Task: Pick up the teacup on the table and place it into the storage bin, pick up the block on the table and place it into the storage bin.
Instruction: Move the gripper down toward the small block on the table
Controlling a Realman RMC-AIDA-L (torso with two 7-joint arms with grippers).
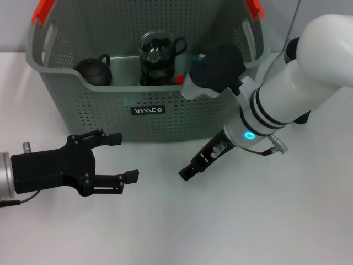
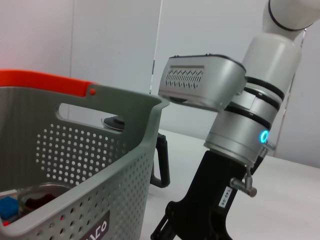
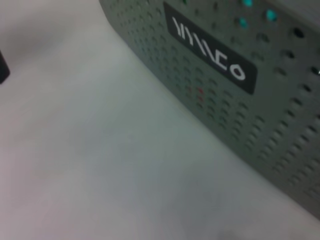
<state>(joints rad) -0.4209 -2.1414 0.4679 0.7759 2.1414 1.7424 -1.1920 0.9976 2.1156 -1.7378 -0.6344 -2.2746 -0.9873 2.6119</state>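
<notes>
- Storage bin (image 1: 99, 105) fills the upper left and centre of the head view. Inside it you can see a dark teapot (image 1: 94, 72) at the left and a glass pot (image 1: 159, 55) in the middle, with a small blue and red thing beside the pot that may be the block. No teacup or block shows on the table (image 1: 231, 221) in this view, so you should judge both drops as probably done.
- Left gripper (image 1: 122, 157) sits at the lower left of the head view, well above the table in front of the bin. Its 2 fingers stand apart and hold nothing.
- Right gripper (image 1: 190, 170) is at lower centre, pointing down and toward the left of the frame, just in front of the bin wall. Its fingers are apart.
- Left wrist view: the bin wall and an orange handle clip (image 2: 45, 80) take the left half, and the right arm (image 2: 250, 125) stands at the right. A blue block (image 2: 9, 205) lies inside at the lower left, which supports that judgement.
- Right wrist view: the bin's black label (image 3: 210, 47) runs across the upper right, bare table below. If you retreat now, lift each arm up first so that neither catches the bin wall.
</notes>
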